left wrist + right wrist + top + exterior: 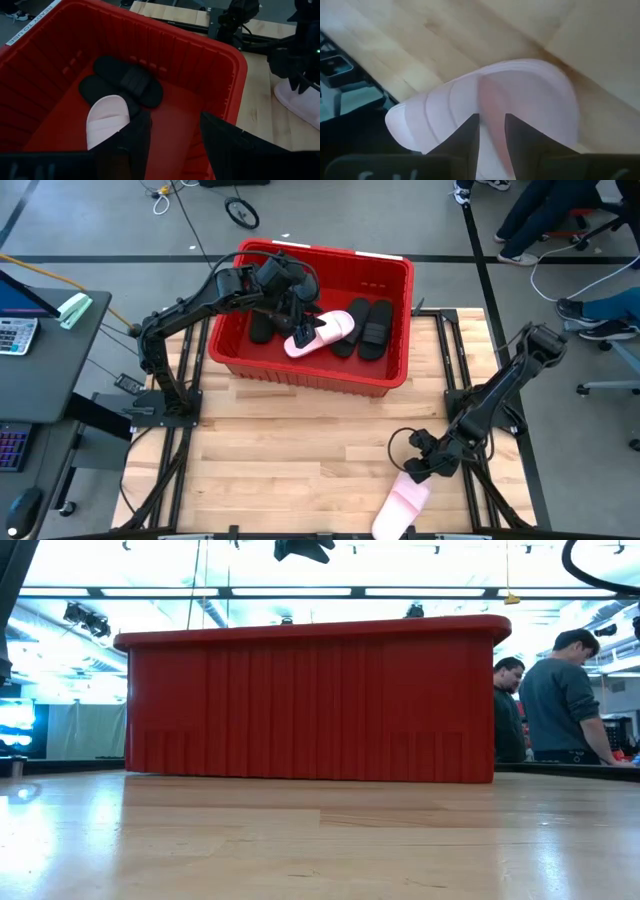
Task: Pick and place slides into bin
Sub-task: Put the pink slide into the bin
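While bin (220,75) rim label reads "READY TO USE"

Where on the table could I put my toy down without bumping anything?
The wide bare wood between the red bin and the table's near edge is free. It is crowded at the near right corner, where the right gripper sits on the pink slide, and inside the bin, where the left gripper hovers.
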Available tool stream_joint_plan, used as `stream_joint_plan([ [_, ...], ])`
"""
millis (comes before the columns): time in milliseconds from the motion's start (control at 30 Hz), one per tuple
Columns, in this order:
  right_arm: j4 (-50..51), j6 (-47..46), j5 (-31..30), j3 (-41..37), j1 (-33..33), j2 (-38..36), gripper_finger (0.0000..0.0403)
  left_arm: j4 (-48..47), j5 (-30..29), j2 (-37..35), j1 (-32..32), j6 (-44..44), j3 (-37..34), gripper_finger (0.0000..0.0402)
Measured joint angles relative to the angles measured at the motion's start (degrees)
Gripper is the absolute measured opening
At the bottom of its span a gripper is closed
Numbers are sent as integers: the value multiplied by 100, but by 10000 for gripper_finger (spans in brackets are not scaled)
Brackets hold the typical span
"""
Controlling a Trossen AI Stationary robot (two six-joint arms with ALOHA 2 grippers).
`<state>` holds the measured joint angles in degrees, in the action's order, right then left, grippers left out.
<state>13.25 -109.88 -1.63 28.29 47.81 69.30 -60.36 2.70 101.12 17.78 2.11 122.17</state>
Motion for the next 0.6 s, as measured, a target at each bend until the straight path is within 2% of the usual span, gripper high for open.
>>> stream_joint_plan([
  [200, -725, 72, 1, 1, -2, 423, 99, 0, 1, 0, 0, 0, 0, 173],
  [600, -760, 220, 399, 4, -2, 527, 99, 0, 2, 0, -2, -72, 0, 173],
])
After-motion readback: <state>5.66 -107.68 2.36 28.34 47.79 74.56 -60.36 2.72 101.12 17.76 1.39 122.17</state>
